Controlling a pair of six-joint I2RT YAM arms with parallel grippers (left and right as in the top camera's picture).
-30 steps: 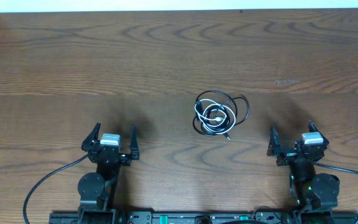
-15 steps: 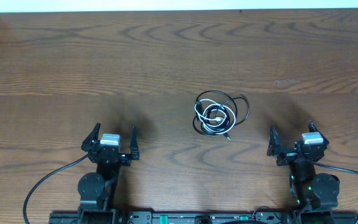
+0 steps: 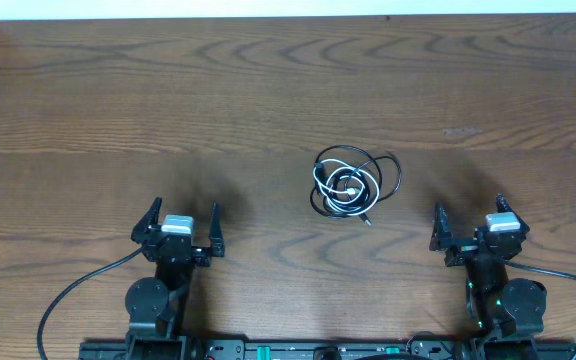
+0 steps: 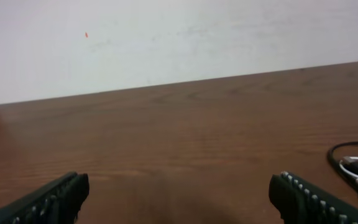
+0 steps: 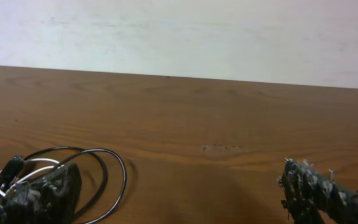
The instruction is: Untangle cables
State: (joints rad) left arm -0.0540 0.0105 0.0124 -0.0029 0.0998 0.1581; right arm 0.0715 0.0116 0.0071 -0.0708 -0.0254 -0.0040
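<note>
Cords, two of them, lie tangled in one small coil on the wooden table (image 3: 118,100), a little right of centre and nearer the right arm than the left. The black cable (image 3: 394,178) makes the wider outer loops. The white cable (image 3: 339,186) is wound inside them, and the two cross several times. A small plug end (image 3: 367,218) pokes out at the near side, though I cannot tell which cord it belongs to. Both look thin, limp and very light, so I'd expect the whole bundle to slide over the smooth wood if one strand were tugged alone. One gripper would likely have to hold the coil down while the other draws a cord out. The best place to take hold seems to be the black loop on the right, where it bows clear of the white, or else the plug end, which gives the fingers something firmer than bare cord. Lying flat, such thin cord may slip out of a pinch unless the fingertips come right down to the tabletop. The left gripper (image 3: 184,212) sits at the near edge with its fingers spread wide, holding nothing and touching nothing, well apart from the coil. The right gripper (image 3: 468,214) is spread just as wide and is empty too. In its wrist view the coil shows beside its left finger, and from overhead the two are apart.
</note>
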